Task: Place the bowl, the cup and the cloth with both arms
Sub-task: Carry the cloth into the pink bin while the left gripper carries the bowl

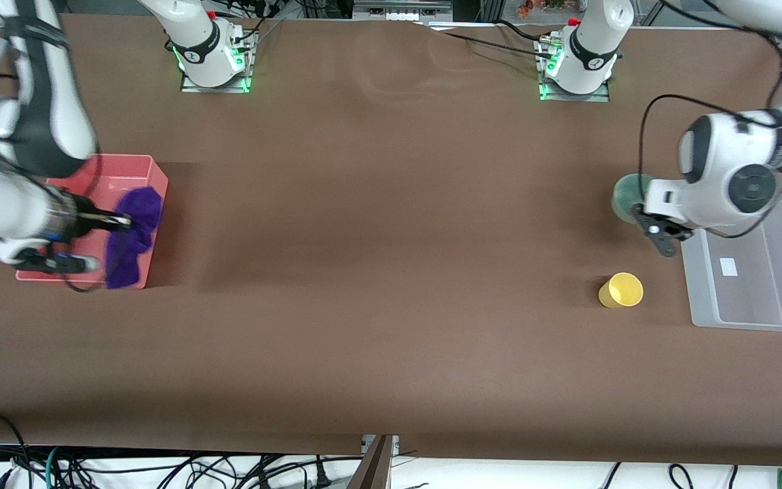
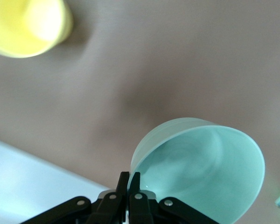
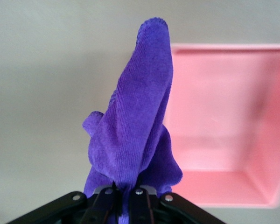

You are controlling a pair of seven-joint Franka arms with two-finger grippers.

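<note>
Cloth pinched in right gripper, hanging from closed fingers over pink bin at right arm's end of table. Bowl clamped by rim in left gripper, fingers pressed onto wall, held in air over table beside clear bin. Cup on table near left gripper, beside clear bin, untouched.
</note>
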